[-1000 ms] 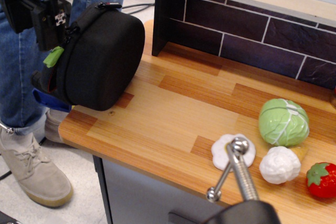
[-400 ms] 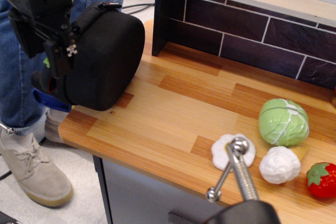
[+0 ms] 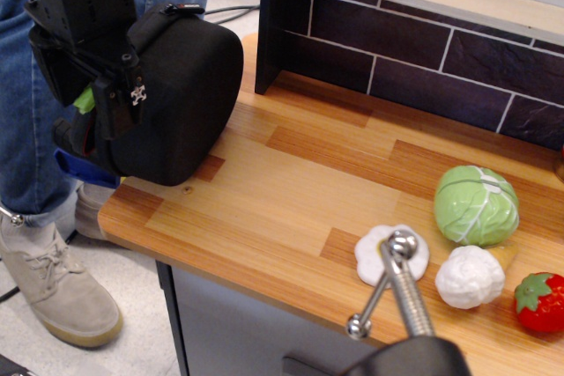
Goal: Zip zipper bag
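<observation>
Gripper (image 3: 113,116) at rounded black fabric zipper bag (image 3: 181,94) w/ lime tab (image 3: 85,99)

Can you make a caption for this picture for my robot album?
Robot gripper reaching the green pull tab on a black zipper bag.

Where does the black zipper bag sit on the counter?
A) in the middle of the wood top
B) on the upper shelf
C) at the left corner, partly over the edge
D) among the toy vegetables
C: the zipper bag sits at the counter's left corner, overhanging the edge, with the gripper at its rim.
</observation>
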Tool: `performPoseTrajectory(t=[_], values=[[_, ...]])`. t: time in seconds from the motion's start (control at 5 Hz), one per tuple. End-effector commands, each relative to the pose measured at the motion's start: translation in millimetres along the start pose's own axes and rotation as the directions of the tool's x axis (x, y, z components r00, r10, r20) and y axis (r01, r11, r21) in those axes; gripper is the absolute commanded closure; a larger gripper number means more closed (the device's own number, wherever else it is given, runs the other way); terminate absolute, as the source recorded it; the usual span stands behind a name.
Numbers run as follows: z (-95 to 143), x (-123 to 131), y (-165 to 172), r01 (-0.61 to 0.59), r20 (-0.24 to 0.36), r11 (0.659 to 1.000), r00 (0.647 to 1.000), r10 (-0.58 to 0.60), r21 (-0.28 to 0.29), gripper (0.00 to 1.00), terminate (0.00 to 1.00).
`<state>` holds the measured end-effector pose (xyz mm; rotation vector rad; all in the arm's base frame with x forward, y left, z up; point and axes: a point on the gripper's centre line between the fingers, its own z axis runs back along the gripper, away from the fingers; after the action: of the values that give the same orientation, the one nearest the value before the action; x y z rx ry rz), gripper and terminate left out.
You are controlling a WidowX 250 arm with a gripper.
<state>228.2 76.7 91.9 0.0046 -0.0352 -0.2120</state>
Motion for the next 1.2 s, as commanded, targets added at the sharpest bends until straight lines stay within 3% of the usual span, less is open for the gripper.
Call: performPoseTrajectory(t=[0.0, 0.2, 0.4, 0.8, 1.0], values=[[10.1, 6.9, 6.2, -0.010, 0.063, 1.000, 0.998, 0.008, 0.022, 1.00, 0.00], [7.8, 8.3, 8.1, -0.018, 0.068, 0.999, 0.998, 0.016, 0.030, 1.00, 0.00], [-3.1, -6.1, 10.4, 0.012, 0.031, 0.999, 0.999, -0.014, 0.046, 1.00, 0.00], [-24.9, -51.6, -2.2, -0.009, -0.105, 1.000, 0.994, 0.008, -0.005, 1.00, 0.00], [-48.1, -50.6, -10.6, -0.076, -0.121, 0.996, 0.990, 0.069, -0.047, 1.00, 0.00]])
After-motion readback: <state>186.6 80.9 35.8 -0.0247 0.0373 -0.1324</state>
